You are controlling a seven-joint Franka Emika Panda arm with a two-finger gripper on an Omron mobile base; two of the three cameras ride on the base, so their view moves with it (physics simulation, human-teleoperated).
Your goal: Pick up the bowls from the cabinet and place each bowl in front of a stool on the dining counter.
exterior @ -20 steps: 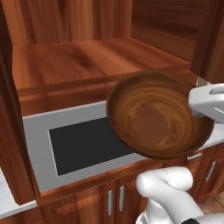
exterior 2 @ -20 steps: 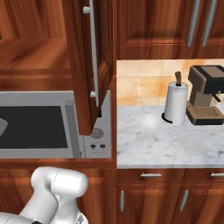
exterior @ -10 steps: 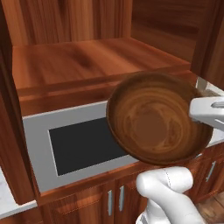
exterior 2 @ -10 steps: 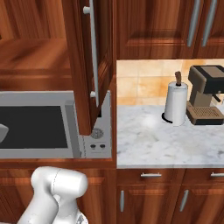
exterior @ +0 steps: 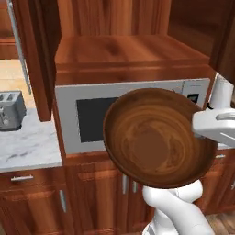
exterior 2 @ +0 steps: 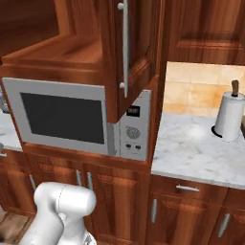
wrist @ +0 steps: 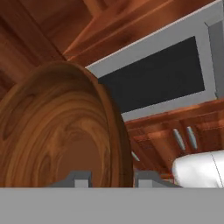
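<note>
Left base view shows the dark brown wooden bowl [exterior: 158, 137] held up in the air in front of the microwave [exterior: 92, 117], tipped so its swirled inside faces back toward the camera. The white hand of the arm reaches in from the right edge and meets the bowl at its right rim — the gripper [exterior: 202, 126] is clamped on that rim, as far as I can see from here. The bowl hangs well clear of the cabinet [exterior: 119, 50], whose open shelf niche sits just above the microwave. Off to the left a toaster [exterior: 10, 109] stands on a short marble worktop [exterior: 27, 144].

From the hand view the bowl [wrist: 61, 131] looms large on the left, its rim running down between the two finger tips [wrist: 78, 179], one on the inside wall and one on the outside, so the jaws are closed on the bowl's edge. Behind it lie the microwave's dark door [wrist: 162, 72] and the lower cabinet doors with thin silver handles [wrist: 183, 138].

Right base view gives the microwave [exterior 2: 72, 115] set into the reddish-brown cabinet [exterior 2: 129, 57], and to the right a marble worktop [exterior 2: 201, 153] with a paper towel roll [exterior 2: 228, 115] standing upright near the wall.
</note>
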